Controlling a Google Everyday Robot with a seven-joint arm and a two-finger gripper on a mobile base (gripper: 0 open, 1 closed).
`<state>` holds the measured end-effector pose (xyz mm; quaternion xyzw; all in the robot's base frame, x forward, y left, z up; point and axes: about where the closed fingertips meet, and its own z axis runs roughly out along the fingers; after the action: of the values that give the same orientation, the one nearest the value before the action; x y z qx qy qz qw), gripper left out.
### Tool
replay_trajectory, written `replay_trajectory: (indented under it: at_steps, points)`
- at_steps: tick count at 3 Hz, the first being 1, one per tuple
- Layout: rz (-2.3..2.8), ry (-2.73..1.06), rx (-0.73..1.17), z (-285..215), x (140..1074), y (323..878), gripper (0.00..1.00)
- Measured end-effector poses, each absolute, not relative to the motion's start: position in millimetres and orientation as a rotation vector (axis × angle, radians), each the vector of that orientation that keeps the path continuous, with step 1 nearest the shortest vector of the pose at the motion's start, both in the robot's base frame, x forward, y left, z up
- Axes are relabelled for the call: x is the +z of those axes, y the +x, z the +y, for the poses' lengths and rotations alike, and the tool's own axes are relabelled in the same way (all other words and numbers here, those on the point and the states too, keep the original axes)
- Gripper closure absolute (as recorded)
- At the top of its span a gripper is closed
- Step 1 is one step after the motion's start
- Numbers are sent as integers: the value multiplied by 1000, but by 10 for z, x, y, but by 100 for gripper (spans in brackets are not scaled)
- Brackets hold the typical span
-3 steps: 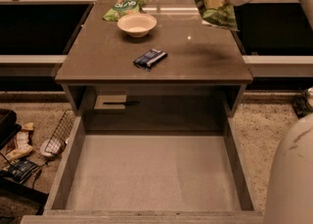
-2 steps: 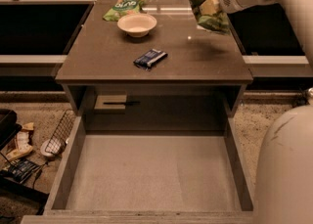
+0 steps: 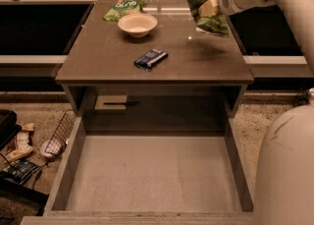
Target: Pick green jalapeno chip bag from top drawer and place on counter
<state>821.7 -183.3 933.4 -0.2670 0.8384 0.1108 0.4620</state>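
The green jalapeno chip bag (image 3: 206,11) hangs in the air over the back right part of the counter (image 3: 108,54), tilted, its lower edge just above the surface. My gripper (image 3: 219,2) is at the bag's upper right side and is opening, the arm reaching in from the right. The top drawer (image 3: 154,172) is pulled wide open below the counter's front edge and its grey bottom is bare.
On the counter are a white bowl (image 3: 137,24), a light-green bag (image 3: 125,5) behind it and a small dark-blue packet (image 3: 150,58) near the middle. My pale base (image 3: 289,170) fills the lower right. A wire basket (image 3: 59,138) and clutter lie on the floor at left.
My gripper has moved the chip bag slightly left and down, closer to the counter surface. Nothing else has moved.
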Motion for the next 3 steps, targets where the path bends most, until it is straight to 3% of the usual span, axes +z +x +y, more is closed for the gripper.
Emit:
replay_trajectory:
  at_steps: [2,3]
  points:
    - [2067,-663,280,-1785,9278,8235,4]
    - [2068,-664,282,-1773,9265,8239,0]
